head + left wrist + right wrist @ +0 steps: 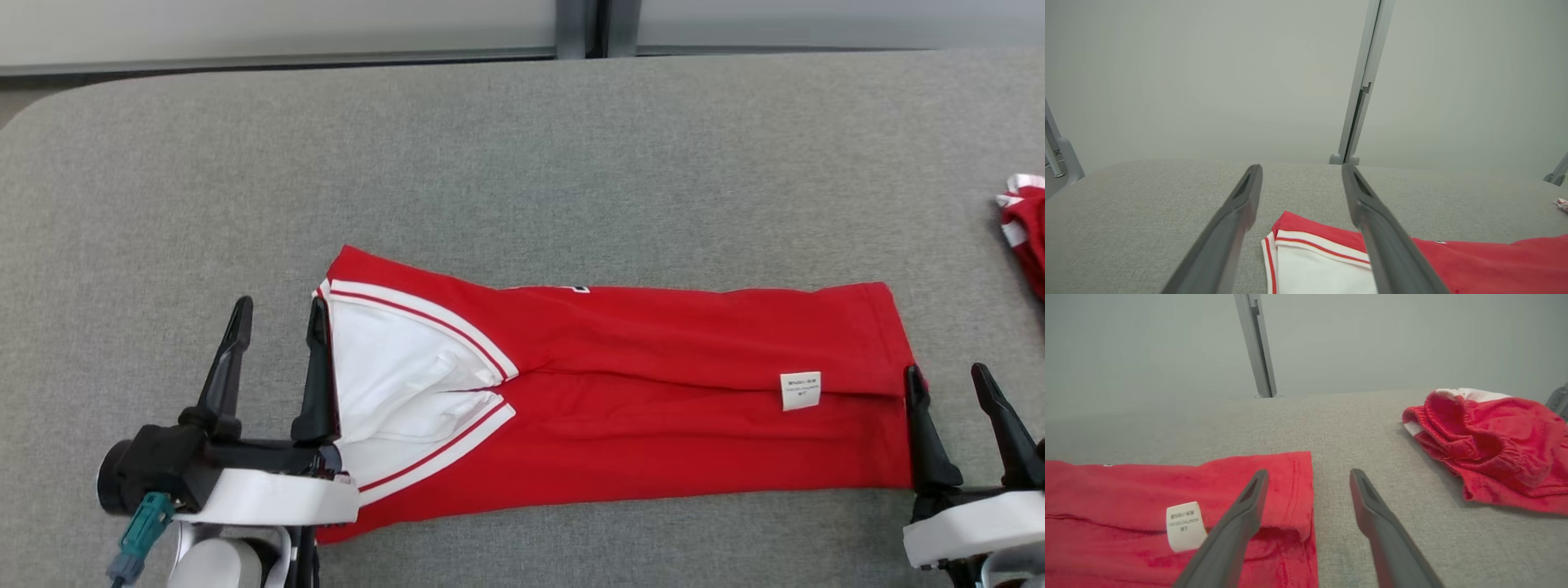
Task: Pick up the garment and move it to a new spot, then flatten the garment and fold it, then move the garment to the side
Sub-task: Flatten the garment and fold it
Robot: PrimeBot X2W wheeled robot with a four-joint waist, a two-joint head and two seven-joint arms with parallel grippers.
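Left pincer point(280, 304): my jaws stand wide apart and hold nothing. I sit at the V-cut end of the red jersey point(653, 408). My inner finger point(317, 367) runs along the edge of its white lining and my outer finger is over grey cloth beside it. The inner finger does not touch the fabric.
Left pincer, wrist view: the jersey's far corner, with its white-and-red trim, lies between my two fingers.
Right pincer point(945, 371): my jaws are spread wide here too and grip nothing. I am at the jersey's hem end. My inner finger point(1241, 522) crosses the hem corner and my outer finger is over the surface just past the hem.
Red jersey: it lies flat, folded lengthwise into a long strip. Its two side flaps meet along a line down the middle. The V-cut end is toward my left pincer and the hem toward my right.
Care label point(800, 390): small and white, on the jersey near the hem. The print is too small to read.
Red shorts point(1494, 445): crumpled, with the elastic waistband showing and a bit of white. They lie well apart from the jersey, beyond its hem end and farther back.
Surface point(522, 163): a grey woven fabric top, with a rounded corner beyond the jersey's V-cut end.
Room: pale grey panels stand behind the jersey's far side, with a grey metal post point(581, 28) upright between them.
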